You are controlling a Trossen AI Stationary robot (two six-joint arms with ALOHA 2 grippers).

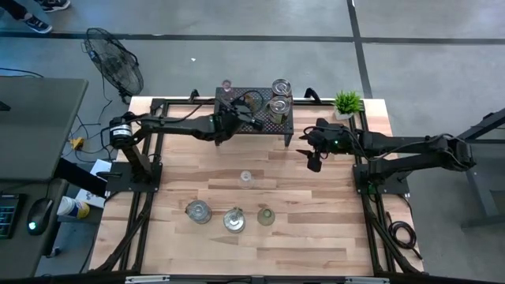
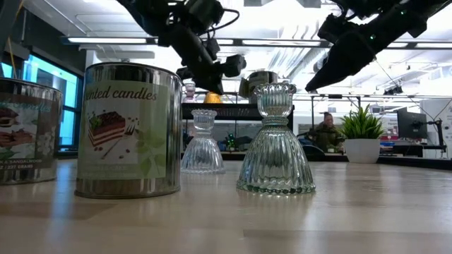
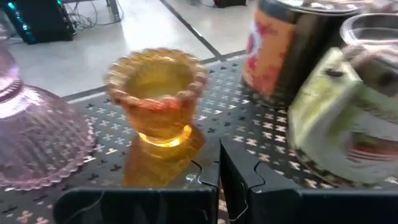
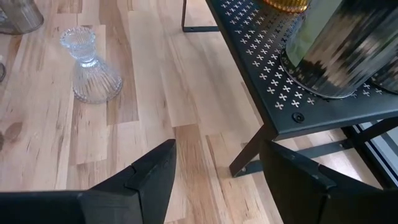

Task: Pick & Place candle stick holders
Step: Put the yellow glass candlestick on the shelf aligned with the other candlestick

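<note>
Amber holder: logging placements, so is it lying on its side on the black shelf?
No, the amber holder stands upright on the perforated black shelf, cup opening upward.

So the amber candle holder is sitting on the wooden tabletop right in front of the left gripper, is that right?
Not quite. The amber candle holder is in front of the left gripper, but it stands on the black perforated metal shelf, not the wooden tabletop. The left wrist view shows it.

I work in an open lab or office: concrete floor point(image 1: 237, 20), ceiling strip lights point(image 2: 113, 40), monitors point(image 2: 411, 125), a floor fan point(image 1: 113, 65)
</note>
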